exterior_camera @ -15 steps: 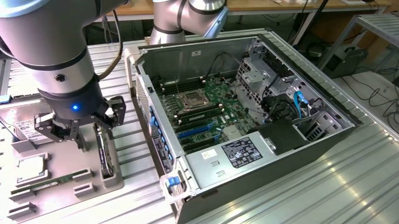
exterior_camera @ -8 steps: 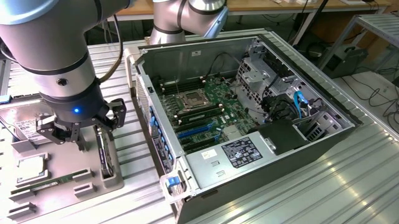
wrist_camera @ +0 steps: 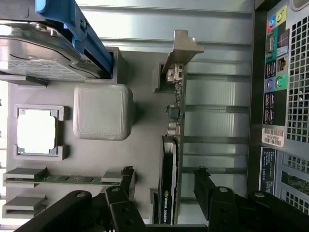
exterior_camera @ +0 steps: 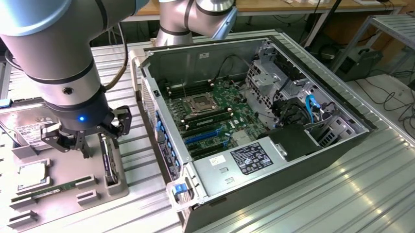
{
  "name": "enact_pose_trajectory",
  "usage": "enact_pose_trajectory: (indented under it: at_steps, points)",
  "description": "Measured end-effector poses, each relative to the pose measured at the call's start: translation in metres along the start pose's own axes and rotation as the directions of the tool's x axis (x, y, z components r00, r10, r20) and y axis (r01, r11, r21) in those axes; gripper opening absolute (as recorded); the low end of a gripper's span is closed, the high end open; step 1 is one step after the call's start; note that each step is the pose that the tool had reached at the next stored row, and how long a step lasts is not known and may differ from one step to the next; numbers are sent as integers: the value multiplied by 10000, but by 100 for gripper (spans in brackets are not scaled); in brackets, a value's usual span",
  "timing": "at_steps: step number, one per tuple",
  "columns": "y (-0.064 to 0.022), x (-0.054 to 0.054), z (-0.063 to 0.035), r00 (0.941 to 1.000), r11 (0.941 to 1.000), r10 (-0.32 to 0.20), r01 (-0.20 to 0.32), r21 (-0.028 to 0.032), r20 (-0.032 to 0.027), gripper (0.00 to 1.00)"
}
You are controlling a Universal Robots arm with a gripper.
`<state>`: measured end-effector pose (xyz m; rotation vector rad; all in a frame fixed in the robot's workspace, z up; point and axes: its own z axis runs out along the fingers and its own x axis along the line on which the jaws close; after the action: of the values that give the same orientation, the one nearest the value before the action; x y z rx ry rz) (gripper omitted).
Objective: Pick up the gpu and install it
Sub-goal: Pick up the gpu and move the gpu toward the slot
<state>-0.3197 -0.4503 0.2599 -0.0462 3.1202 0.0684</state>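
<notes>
Black gpu [wrist_camera: 169,159] on edge, long axis alongside the case [exterior_camera: 292,179], pincer [wrist_camera: 164,174] wide astride it

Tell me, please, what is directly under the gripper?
The gpu stands on edge in a slot of the grey tray, lined up between the fingers of the open gripper. Its lower edge is hidden in the slot.

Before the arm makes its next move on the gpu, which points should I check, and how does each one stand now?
1. The gripper is open: ok.
2. The gpu lies between the fingers, not yet gripped: ok.
3. The gpu stands on edge in the grey holder: ok.
4. The computer case is open at the side, motherboard exposed: ok.
5. A free slot for the card: cannot tell.
</notes>
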Motion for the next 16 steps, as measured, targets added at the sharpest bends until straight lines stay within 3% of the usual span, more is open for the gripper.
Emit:
enact_pose_trajectory:
  at_steps: [9, 16]
  points:
    - [53, 3, 217, 9998, 9998, 205, -205, 31, -11, 62]
    - [48, 5, 343, 9998, 9998, 205, -205, 37, -11, 62]
